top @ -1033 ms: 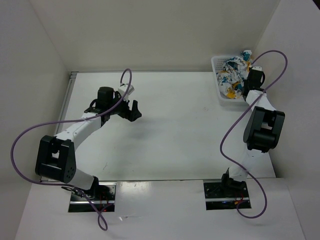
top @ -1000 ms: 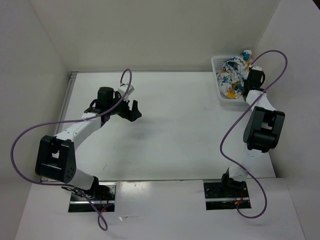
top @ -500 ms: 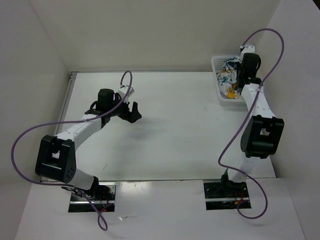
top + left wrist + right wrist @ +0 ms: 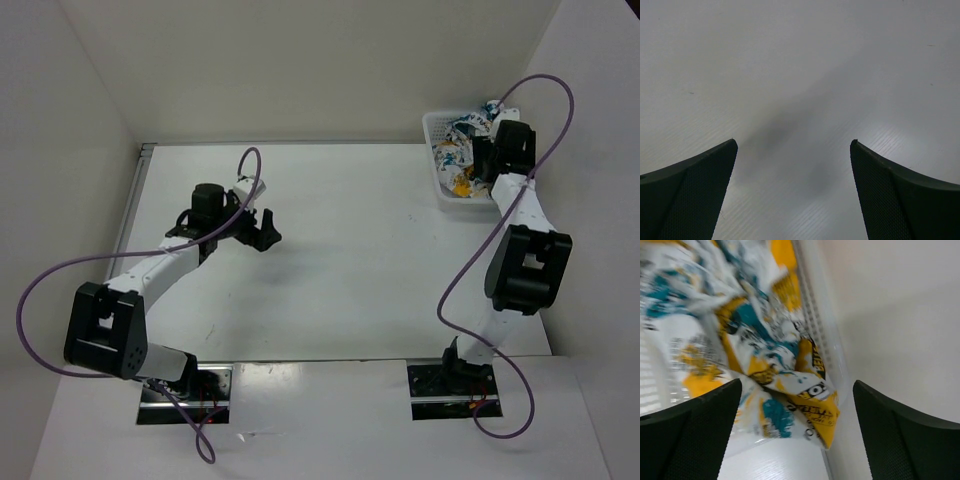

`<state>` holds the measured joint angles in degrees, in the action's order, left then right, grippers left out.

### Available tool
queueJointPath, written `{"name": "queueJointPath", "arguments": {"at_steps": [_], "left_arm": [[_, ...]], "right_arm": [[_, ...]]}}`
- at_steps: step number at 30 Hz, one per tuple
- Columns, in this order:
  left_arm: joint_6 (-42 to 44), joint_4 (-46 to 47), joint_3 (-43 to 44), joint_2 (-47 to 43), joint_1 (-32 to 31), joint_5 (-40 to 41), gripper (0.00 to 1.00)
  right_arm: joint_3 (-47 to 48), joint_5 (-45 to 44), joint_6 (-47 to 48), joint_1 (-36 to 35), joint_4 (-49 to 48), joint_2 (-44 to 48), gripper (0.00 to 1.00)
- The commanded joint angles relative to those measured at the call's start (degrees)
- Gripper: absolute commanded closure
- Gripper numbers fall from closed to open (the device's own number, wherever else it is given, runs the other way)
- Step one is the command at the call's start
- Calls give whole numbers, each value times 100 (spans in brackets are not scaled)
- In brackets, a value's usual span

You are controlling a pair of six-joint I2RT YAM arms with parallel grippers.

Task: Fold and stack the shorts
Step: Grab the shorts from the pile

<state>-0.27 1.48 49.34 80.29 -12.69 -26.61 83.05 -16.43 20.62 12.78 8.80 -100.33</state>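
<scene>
My right claw (image 4: 796, 390) had its fingers spread wide and held nothing. It hovered just above the shorts (image 4: 765, 350), and I could not tell whether either pad touched the cloth. The shorts lay crumpled in a heap inside the white mesh basket (image 4: 816, 325) at the far right corner of the table (image 4: 350, 260), with one bit draped over the basket's far rim. I couldn't count how many pairs made up the heap.

My left claw (image 4: 792, 145) was also spread and held nothing, poised over bare tabletop well away from the basket.

By my reckoning the task had barely begun: nothing had been pulled out, flattened, folded or stacked. The first grasp, every fold and the whole stack remained.
</scene>
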Motion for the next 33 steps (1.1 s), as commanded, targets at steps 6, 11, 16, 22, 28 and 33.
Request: {"name": "queueJointPath", "arguments": {"at_steps": [6, 11, 16, 22, 28, 33], "left_arm": [[27, 134, -153, -111, 3, -72, 0], [27, 195, -21, 65, 3, -72, 0], [27, 248, 111, 250, 3, -125, 0], [27, 248, 111, 250, 3, -178, 0], [27, 248, 111, 197, 3, -178, 0], [27, 353, 58, 145, 3, -178, 0]], "right_arm": [[-165, -300, 196, 551, -221, -407, 0], [-385, -300, 433, 551, -273, -469, 0], [-447, 60, 495, 551, -107, -636, 9], [-447, -35, 285, 551, -263, -576, 71], [18, -98, 223, 551, -283, -364, 100], [589, 148, 275, 148, -1, 110, 100]]}}
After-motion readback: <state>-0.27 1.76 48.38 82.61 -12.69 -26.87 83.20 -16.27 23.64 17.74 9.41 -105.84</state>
